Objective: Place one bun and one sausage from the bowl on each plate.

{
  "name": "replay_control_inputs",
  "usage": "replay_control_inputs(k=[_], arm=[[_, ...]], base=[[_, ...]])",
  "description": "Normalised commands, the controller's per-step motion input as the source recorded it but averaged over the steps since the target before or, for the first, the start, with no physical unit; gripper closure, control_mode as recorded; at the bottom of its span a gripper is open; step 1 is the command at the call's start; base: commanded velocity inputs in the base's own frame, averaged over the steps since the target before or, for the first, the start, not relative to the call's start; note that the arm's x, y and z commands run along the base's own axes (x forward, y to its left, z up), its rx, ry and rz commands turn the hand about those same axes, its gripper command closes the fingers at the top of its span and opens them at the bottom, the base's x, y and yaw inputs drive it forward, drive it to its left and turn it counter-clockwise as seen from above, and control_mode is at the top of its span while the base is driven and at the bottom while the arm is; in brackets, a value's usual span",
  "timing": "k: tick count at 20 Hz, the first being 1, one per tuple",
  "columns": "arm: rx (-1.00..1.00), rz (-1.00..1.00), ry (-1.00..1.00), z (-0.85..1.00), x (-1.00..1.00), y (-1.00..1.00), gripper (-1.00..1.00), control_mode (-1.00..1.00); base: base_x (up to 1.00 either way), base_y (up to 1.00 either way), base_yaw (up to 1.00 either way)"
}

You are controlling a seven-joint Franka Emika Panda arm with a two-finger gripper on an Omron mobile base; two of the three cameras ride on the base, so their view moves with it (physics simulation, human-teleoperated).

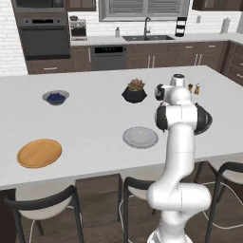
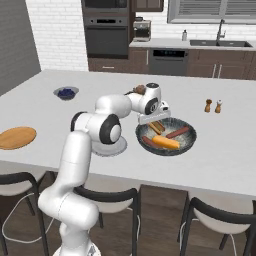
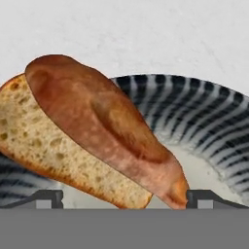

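Gripper (image 3: 124,199) spread wide (nothing held), bun (image 3: 97,131) between the tips, its long axis seemingly slanting across them.

We see the dark bowl (image 2: 187,141) holding golden buns (image 2: 165,142) and reddish sausages (image 2: 178,132). The grey plate (image 1: 140,137) and orange plate (image 1: 39,153) lie bare, well apart.

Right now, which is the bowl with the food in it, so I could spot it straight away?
Find the white island counter; the bowl sits by its near edge, under the gripper. Unlike the flat grey plate beside it, it is dark, striped and holds buns and sausages.
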Motion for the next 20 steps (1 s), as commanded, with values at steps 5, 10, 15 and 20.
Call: replay_control_inputs(k=[5,10,15,20], arm=[[0.0,0.01,0.04,0.0,0.19,-0.1,-1.0,-1.0],[0.0,0.0,0.04,0.0,0.3,-0.26,-1.0,-1.0],[0.03,0.0,0.15,-0.2,0.05,0.01,-1.0,-1.0],[0.01,0.0,0.02,-0.38,-0.3,0.22,1.0,-1.0]], base=[[0.0,0.0,0.0],[0.0,0.0,0.0],[0.0,0.0,0.0],[0.0,0.0,0.0]])
